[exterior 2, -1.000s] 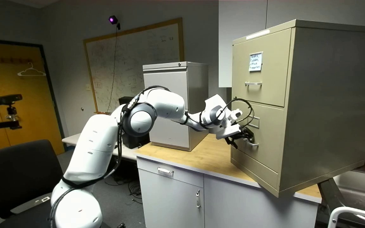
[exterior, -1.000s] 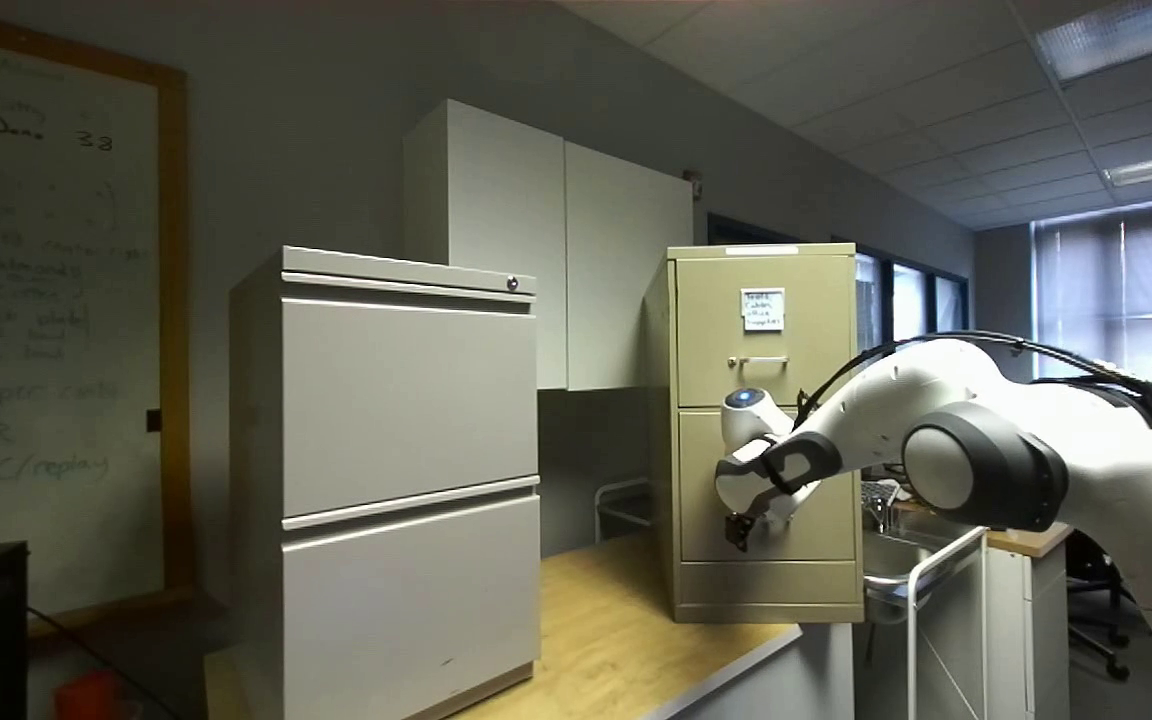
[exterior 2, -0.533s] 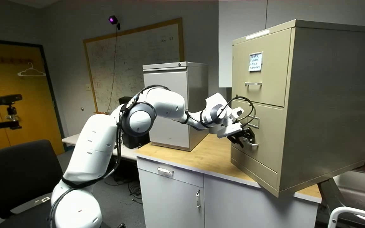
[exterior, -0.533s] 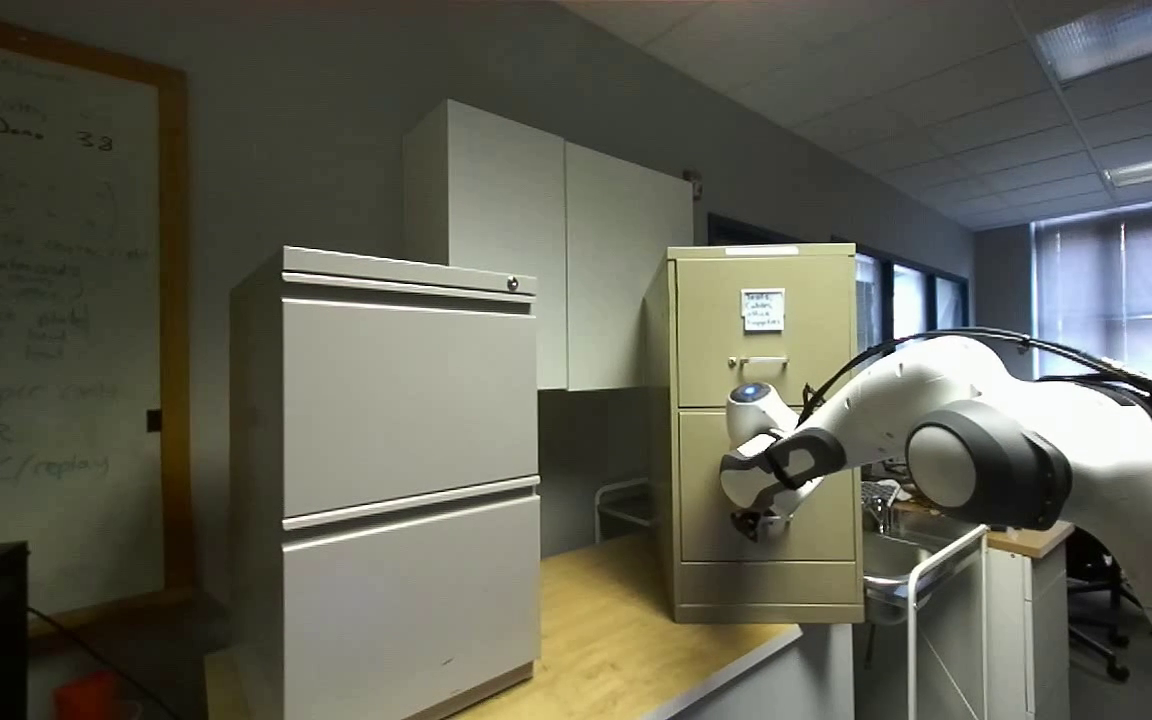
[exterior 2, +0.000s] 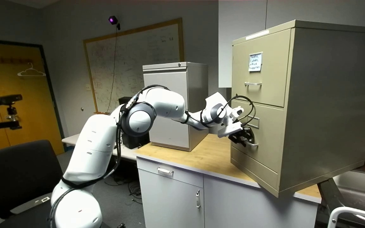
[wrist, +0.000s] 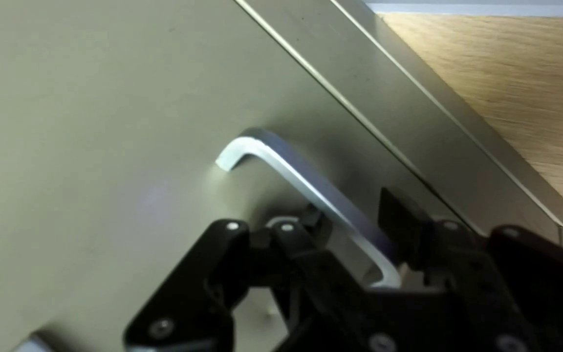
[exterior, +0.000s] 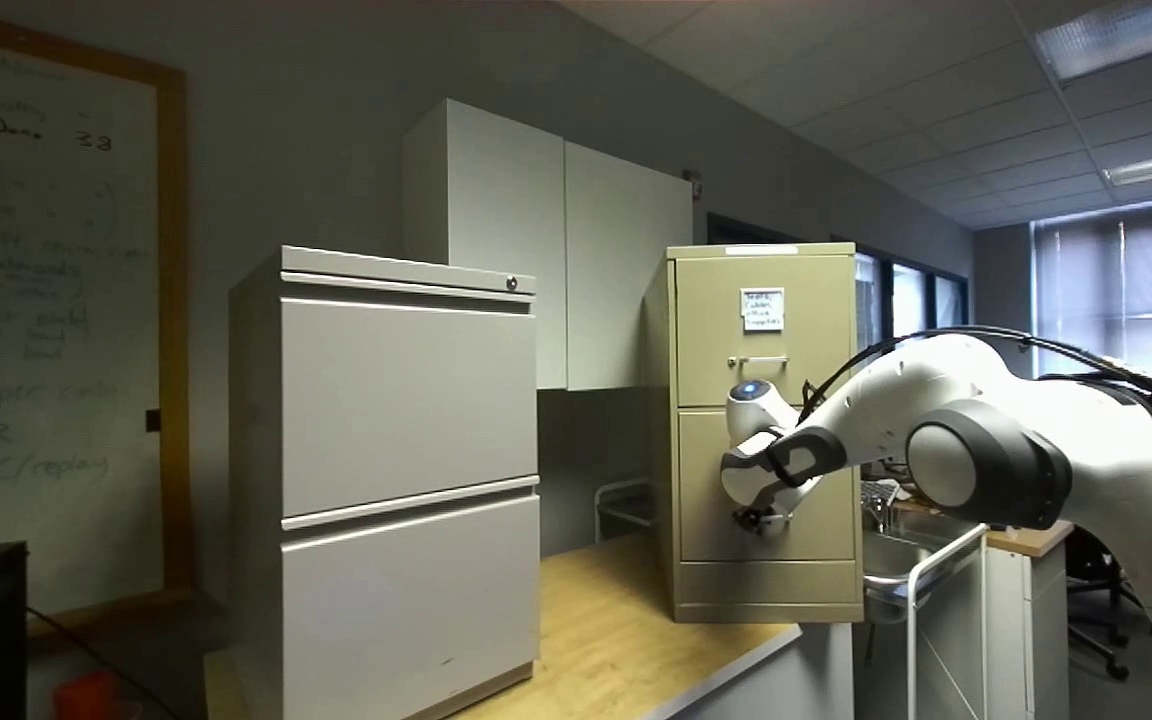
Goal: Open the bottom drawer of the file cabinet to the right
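Note:
The beige-yellow file cabinet (exterior 2: 328,104) stands on a counter, with its bottom drawer (exterior 2: 269,136) pushed in flush. That drawer's front (exterior: 821,530) is partly covered by my arm in an exterior view. Across the wrist view runs the drawer's silver bar handle (wrist: 301,178), slanting over the metal front. My gripper (wrist: 352,217) has this handle between its fingers: one tip reaches inside the loop, and the dark pad (wrist: 396,225) of the opposite finger lies along the outer side. In both exterior views the gripper (exterior 2: 247,140) is at the handle, shut on it.
A pale grey cabinet (exterior: 406,400) shares the wooden counter (exterior: 616,620). Above the file cabinet's bottom drawer is an upper drawer with its own handle (exterior 2: 253,84). White cupboards (exterior: 626,260) hang behind. A white rail (exterior: 913,630) and a sink (exterior: 896,555) stand beside the file cabinet.
The gripper's fingers have closed in on the handle, the lower finger swinging up toward it. The wrist has shifted slightly toward the cabinet. The drawer has stayed put.

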Action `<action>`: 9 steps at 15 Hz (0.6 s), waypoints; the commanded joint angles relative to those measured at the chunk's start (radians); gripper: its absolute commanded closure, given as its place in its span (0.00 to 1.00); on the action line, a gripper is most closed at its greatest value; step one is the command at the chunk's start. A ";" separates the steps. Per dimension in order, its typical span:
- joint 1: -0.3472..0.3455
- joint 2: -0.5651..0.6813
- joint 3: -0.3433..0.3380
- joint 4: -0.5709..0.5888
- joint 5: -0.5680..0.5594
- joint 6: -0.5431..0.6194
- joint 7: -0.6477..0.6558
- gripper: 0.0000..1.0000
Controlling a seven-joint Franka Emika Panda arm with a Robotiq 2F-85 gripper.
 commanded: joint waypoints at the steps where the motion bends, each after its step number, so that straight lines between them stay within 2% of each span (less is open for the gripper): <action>1: 0.022 -0.027 0.035 -0.026 0.062 -0.083 -0.001 0.83; 5: 0.056 -0.085 0.052 -0.126 0.072 -0.091 0.040 0.83; 9: 0.060 -0.121 0.046 -0.188 0.061 -0.070 0.047 0.84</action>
